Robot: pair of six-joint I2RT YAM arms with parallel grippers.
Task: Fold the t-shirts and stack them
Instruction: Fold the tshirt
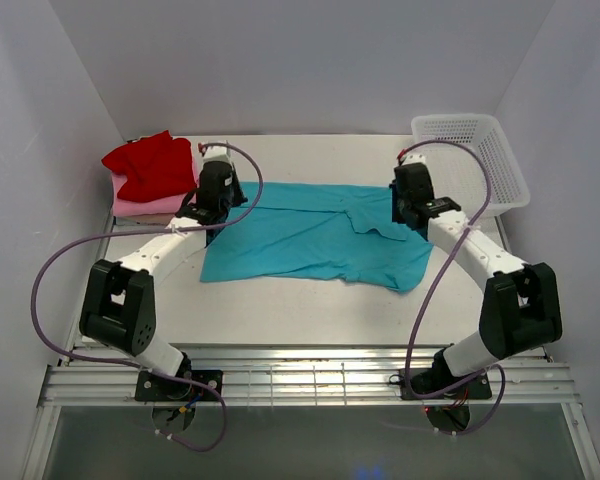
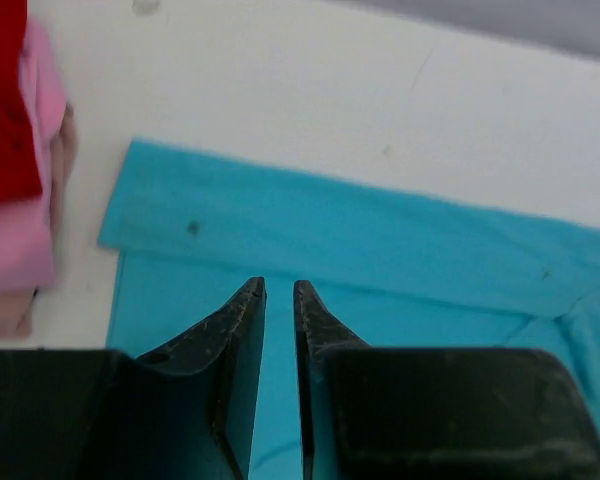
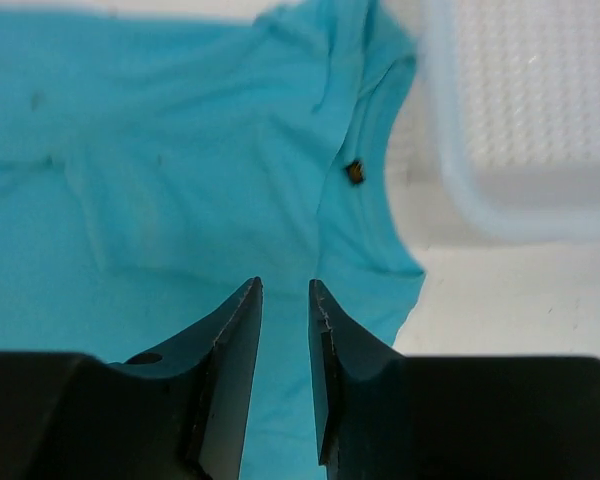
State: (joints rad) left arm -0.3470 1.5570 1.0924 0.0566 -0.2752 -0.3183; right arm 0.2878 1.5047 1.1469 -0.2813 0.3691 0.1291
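The teal t-shirt (image 1: 310, 235) lies spread on the table with its far edge folded over into a long band (image 2: 380, 235). My left gripper (image 1: 212, 205) hovers over its left edge; in the left wrist view the gripper (image 2: 279, 290) is open by a narrow gap with only cloth below it. My right gripper (image 1: 412, 208) hovers over the shirt's right side near the collar (image 3: 355, 110); in the right wrist view it (image 3: 285, 290) is slightly open and empty. A red shirt (image 1: 150, 162) lies on a pink one (image 1: 145, 206) at the far left; beige cloth (image 2: 5, 312) shows under them.
A white plastic mesh basket (image 1: 475, 160) stands at the far right corner, close to the right gripper; its rim shows in the right wrist view (image 3: 480, 195). White walls enclose the table on three sides. The metal rail (image 1: 310, 380) runs along the near edge.
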